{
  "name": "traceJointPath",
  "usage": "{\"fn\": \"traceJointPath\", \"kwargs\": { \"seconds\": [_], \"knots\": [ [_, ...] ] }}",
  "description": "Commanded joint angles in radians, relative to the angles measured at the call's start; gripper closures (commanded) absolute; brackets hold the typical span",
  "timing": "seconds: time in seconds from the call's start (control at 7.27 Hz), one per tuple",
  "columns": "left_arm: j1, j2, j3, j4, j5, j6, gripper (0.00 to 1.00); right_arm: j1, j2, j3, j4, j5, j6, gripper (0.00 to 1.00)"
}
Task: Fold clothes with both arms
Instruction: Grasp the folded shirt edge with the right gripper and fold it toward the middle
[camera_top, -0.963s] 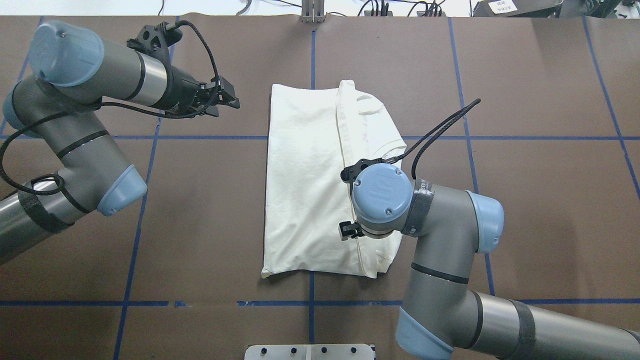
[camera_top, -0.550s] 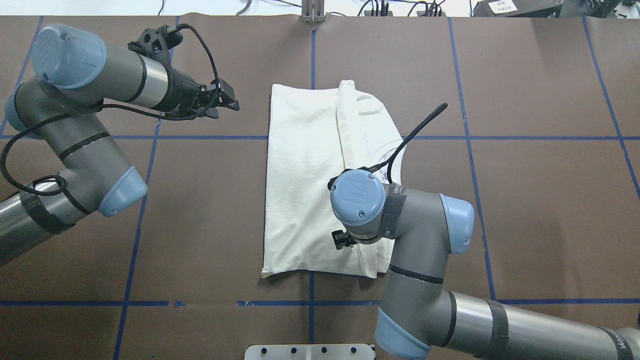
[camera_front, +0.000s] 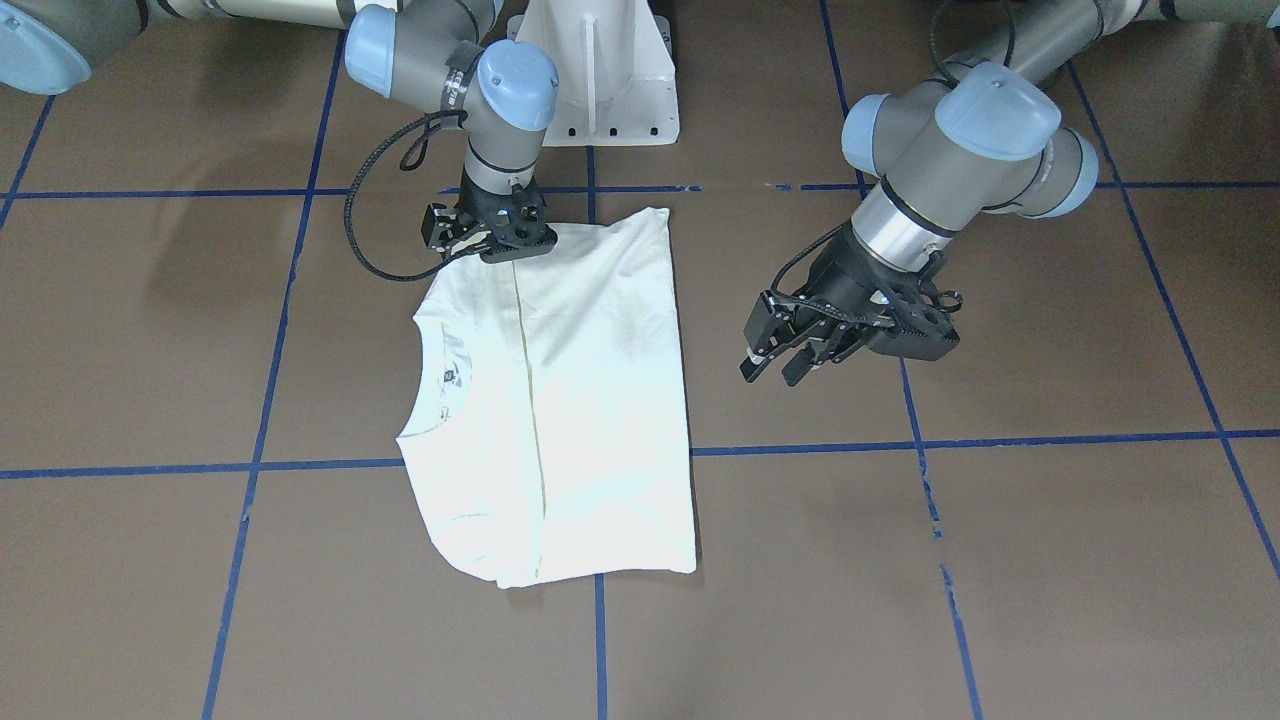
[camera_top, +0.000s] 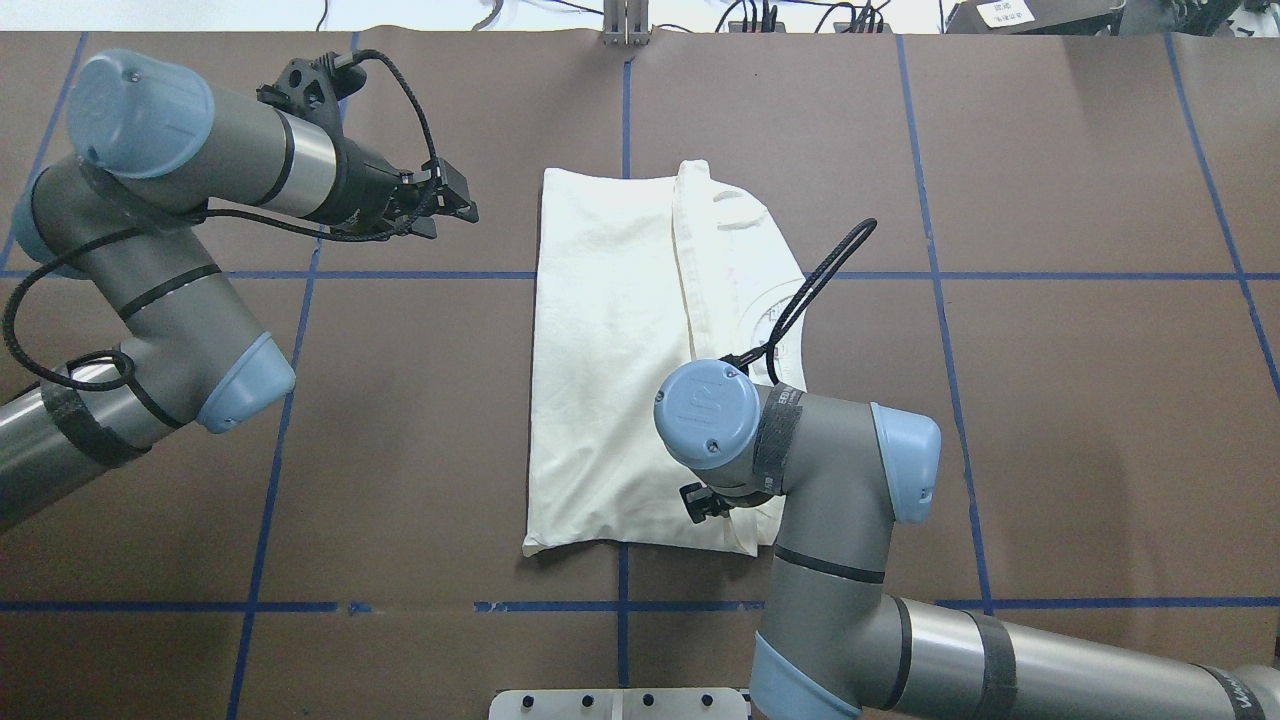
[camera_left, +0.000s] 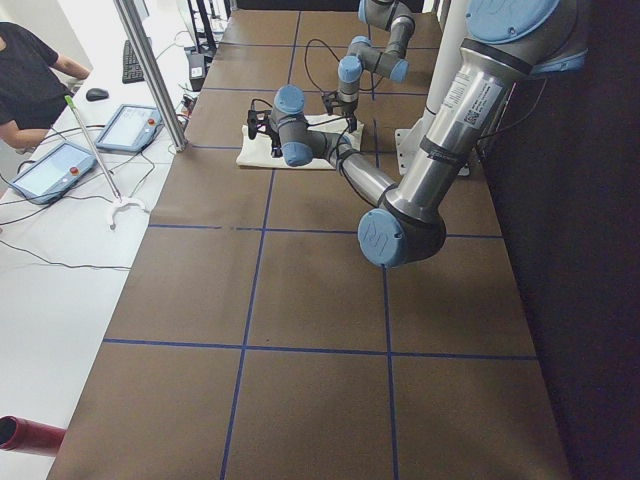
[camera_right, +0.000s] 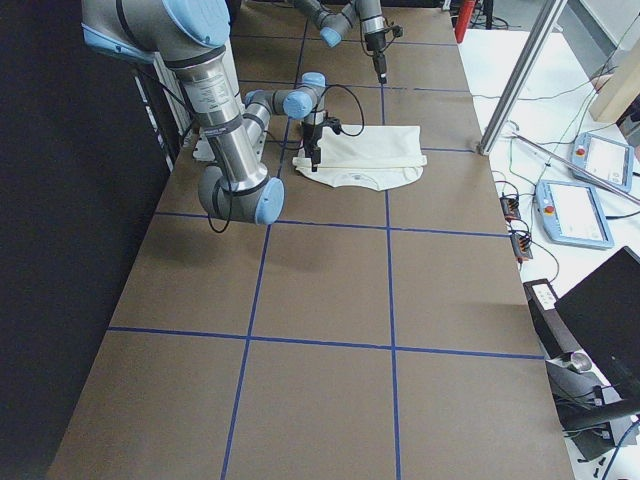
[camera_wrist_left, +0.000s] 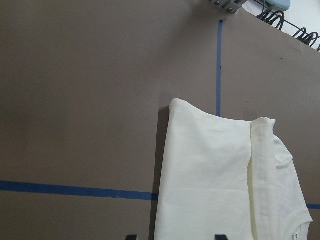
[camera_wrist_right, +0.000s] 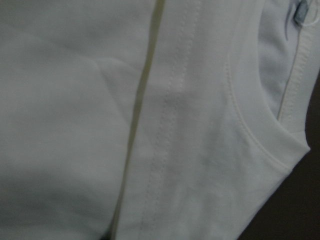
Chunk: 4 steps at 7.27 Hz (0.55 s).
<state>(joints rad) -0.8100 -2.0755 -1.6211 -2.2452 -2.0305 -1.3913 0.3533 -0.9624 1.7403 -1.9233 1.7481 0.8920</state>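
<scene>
The cream shirt (camera_top: 610, 370) (camera_front: 600, 400) lies folded lengthwise at the middle of the brown table, plain side up, its neckline (camera_front: 430, 380) on the robot's right. A faint print (camera_top: 770, 325) shows through by the collar. My right gripper (camera_front: 490, 245) points straight down onto the shirt's end nearest the robot's base. Its wrist hides it from overhead, and its own camera is filled with cloth (camera_wrist_right: 75, 100), so I cannot tell how the jaws stand. My left gripper (camera_top: 462, 207) (camera_front: 772, 368) hovers open and empty beside the shirt's far left corner (camera_wrist_left: 175, 105).
Blue tape lines (camera_top: 400, 275) grid the table (camera_top: 1050, 400). The white pedestal base (camera_front: 600, 90) stands just behind the shirt's near end. A metal post (camera_top: 625, 25) rises at the far edge. A person (camera_left: 30, 80) sits beyond that edge at a desk with pendants (camera_right: 580, 210).
The right arm has slid along the shirt toward the robot's base and a little leftward, bringing its gripper to the shirt's near end. The left arm has barely moved.
</scene>
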Motion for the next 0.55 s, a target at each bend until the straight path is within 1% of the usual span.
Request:
{"fn": "traceJointPath", "kwargs": {
  "seconds": [0.0,0.14,0.28,0.41],
  "knots": [
    [0.000,0.000,0.001,-0.001,-0.001,-0.002,0.39,0.047,-0.100,0.106,-0.081,0.002,-0.078,0.00],
    [0.000,0.000,0.000,0.001,-0.001,-0.002,0.39,0.070,-0.178,0.207,-0.139,-0.008,-0.173,0.00],
    [-0.002,0.000,-0.005,0.002,-0.001,-0.002,0.39,0.064,-0.208,0.228,-0.143,-0.013,-0.180,0.00],
    [-0.002,0.002,-0.008,0.006,-0.001,-0.002,0.39,0.066,-0.164,0.214,-0.141,-0.018,-0.174,0.00]
  ]
}}
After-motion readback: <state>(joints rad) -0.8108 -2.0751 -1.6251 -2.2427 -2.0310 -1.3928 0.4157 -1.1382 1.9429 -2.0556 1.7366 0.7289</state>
